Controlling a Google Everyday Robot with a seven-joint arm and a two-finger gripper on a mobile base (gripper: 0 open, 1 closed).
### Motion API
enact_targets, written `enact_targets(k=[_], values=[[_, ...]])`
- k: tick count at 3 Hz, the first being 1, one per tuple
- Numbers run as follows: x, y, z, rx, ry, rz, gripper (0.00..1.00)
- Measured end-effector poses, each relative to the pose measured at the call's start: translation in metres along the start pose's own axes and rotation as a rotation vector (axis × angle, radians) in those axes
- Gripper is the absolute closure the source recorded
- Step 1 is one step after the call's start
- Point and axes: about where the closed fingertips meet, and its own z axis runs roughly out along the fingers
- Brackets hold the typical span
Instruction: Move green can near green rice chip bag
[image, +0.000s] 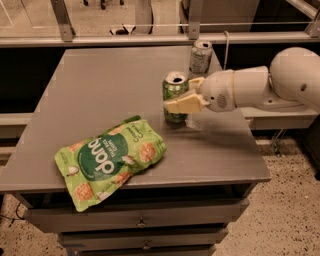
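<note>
Two cans are showing: one green can (172, 90), one silver can (201, 57); one bag (110, 160) is lying on one table (100, 85); one gripper (180, 95) is clasping the green can.

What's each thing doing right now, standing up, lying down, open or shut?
green can: upright, gripped by the hand.
hand: shut on the green can, over the right side of the table.
green rice chip bag: lying flat, overhanging the table's front edge.
silver can: upright, untouched, at the back.

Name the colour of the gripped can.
Green with pale markings and a silver top; the gripper clasps this can over the table. Camera view.
</note>
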Motion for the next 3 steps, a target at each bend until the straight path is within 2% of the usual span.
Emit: enact_targets(k=[1, 2, 3], values=[[0.016, 0.009, -0.027, -0.010, 0.008, 0.009, 1.00], [0.019, 0.022, -0.039, -0.056, -0.009, 0.012, 1.00], [0.014, 0.036, -0.038, -0.136, -0.048, -0.018, 0.82]])
